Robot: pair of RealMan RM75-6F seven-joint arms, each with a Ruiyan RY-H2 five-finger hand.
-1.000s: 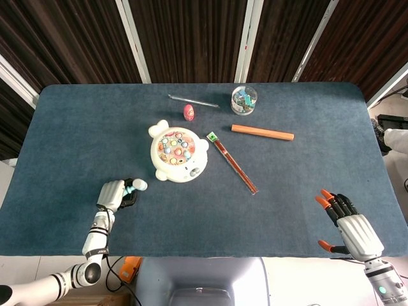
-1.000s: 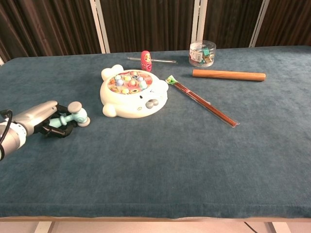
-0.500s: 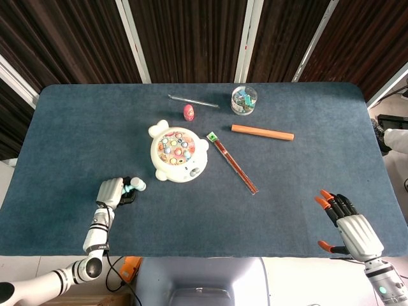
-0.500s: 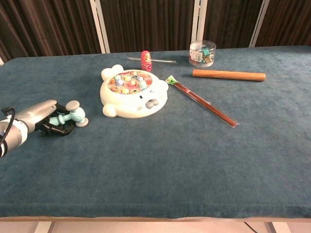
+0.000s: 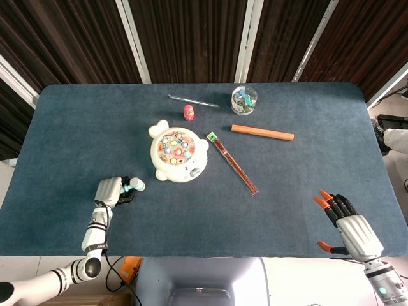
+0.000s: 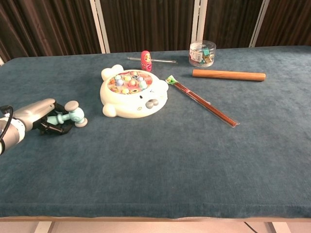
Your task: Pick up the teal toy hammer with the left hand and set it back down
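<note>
The teal toy hammer (image 6: 69, 114) lies low at the left of the chest view, its head resting on the blue bench (image 6: 160, 160) and its handle running back toward the left hand (image 6: 36, 115). The hand's dark fingers (image 6: 51, 125) curl around the handle end, but whether they are actually clamped on it or only lying loosely beside it cannot be told from either view. From above, the same hand (image 5: 109, 192) sits in the lower left of the frame with the hammer head (image 5: 136, 186) poking out to its right.

The right hand (image 5: 350, 228) shows only in the head view, at the lower right corner, hanging above the bench near its front edge with its orange-tipped fingers spread and nothing in them.

Just right of the hammer, near the middle of the chest view, stands a white toy fishing game (image 6: 133, 92) with coloured pieces in its round top. Behind it, toward the upper middle, a small red nesting doll (image 6: 146, 60) stands upright with a thin clear rod (image 6: 160, 60) lying beside it. A clear round tub (image 6: 202, 53) of small bits sits in the upper right, a wooden dowel (image 6: 229, 75) lies just below it, and a packet of red chopsticks (image 6: 201, 100) slants down across the middle right.
</note>
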